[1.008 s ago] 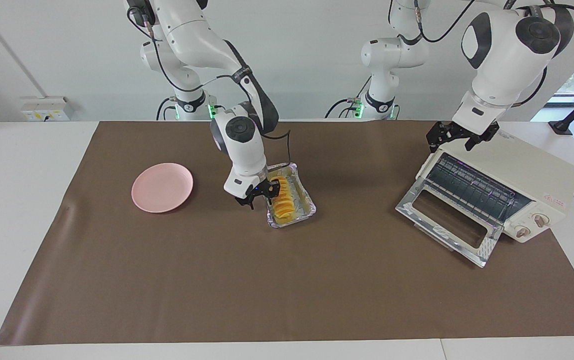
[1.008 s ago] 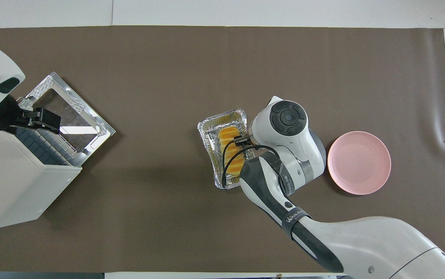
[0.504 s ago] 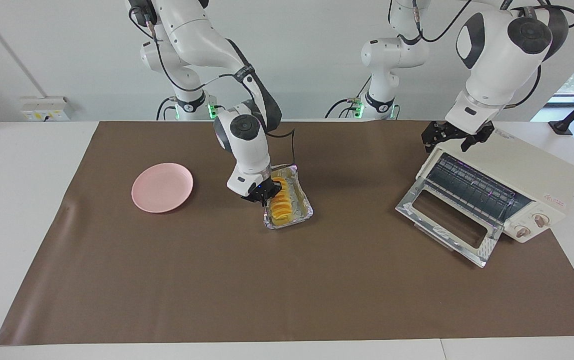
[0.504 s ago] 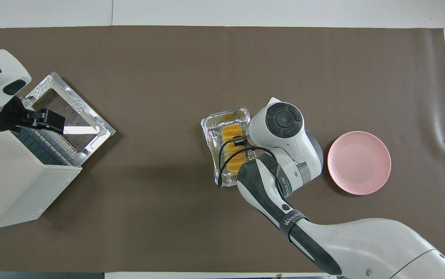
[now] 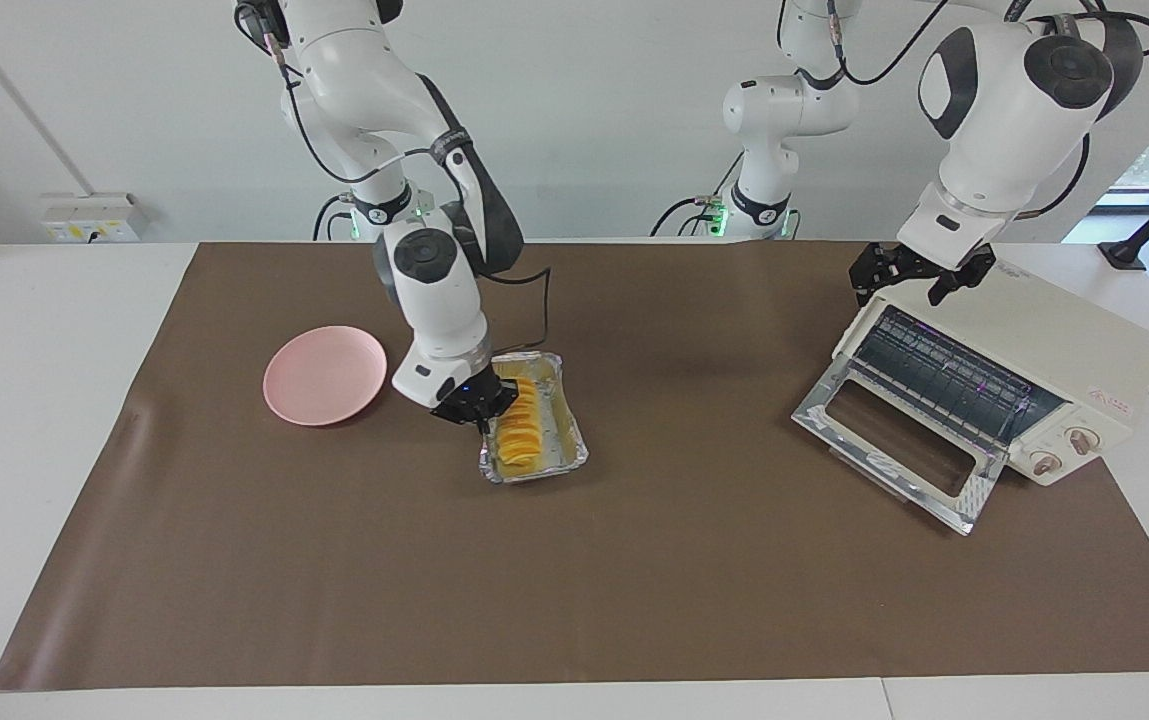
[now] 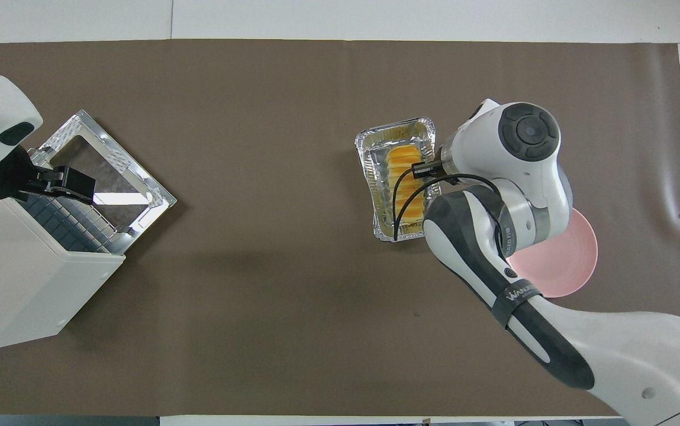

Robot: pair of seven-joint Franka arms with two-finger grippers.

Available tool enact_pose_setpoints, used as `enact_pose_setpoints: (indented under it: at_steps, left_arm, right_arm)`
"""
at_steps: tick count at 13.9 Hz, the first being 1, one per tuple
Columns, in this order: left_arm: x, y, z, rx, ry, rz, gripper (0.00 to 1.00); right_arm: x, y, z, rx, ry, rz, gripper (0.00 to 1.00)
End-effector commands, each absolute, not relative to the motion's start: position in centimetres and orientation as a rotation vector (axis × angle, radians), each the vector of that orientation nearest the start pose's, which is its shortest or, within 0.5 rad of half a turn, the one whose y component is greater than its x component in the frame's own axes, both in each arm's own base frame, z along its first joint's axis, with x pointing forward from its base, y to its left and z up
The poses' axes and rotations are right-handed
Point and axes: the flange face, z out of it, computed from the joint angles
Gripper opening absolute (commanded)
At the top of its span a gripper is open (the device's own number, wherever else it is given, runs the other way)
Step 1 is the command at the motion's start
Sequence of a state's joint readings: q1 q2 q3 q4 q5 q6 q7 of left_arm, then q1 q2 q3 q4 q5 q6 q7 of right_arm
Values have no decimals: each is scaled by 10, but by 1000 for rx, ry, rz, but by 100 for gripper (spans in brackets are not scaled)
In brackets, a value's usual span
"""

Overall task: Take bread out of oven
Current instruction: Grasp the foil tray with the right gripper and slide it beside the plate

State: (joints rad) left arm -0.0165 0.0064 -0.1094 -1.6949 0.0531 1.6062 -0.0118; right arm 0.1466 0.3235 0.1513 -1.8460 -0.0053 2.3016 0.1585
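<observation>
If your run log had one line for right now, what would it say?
bread: in foil tray, out of oven | right gripper: shut on tray rim | left gripper: open over oven door | door open

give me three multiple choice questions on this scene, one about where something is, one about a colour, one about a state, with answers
1. Where is the bread?
A. on the oven rack
B. in the foil tray above the table
C. on the plate

2. What colour is the plate?
A. pink
B. blue
C. green

3. How is the oven door?
A. shut
B. taken off
C. folded down open

Answers:
1 B: the yellow slices lie in the silver tray held above the brown mat, beside the plate, and the right gripper is shut on the tray's rim.
2 A: the round plate toward the right arm's end of the table is pale pink.
3 C: the glass door hangs down in front of the oven and shows the bare rack, while the left gripper waits open over the door.
</observation>
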Motion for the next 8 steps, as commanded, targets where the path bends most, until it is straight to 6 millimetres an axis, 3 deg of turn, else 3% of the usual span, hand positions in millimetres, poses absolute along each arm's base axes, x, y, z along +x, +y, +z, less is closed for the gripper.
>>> enact_pose_setpoints:
  at_steps: [1,5,6,8]
  left_arm:
    - [546,-59,564,-3086,205,118,100]
    - [547,-58,565,-3088,206,109,100]
    - [549,-59,569,-3090,206,83,100]
    - [553,-63,571,-3108,203,41,100]
  right_arm:
    - [644,165,378,-3039,-171,-240,0]
    - [686,139,382,-3021,-114,-296,0]
    - [694,123,386,-3022,-138,-301,0]
    - [702,67,389,-3005,-181,-226,0]
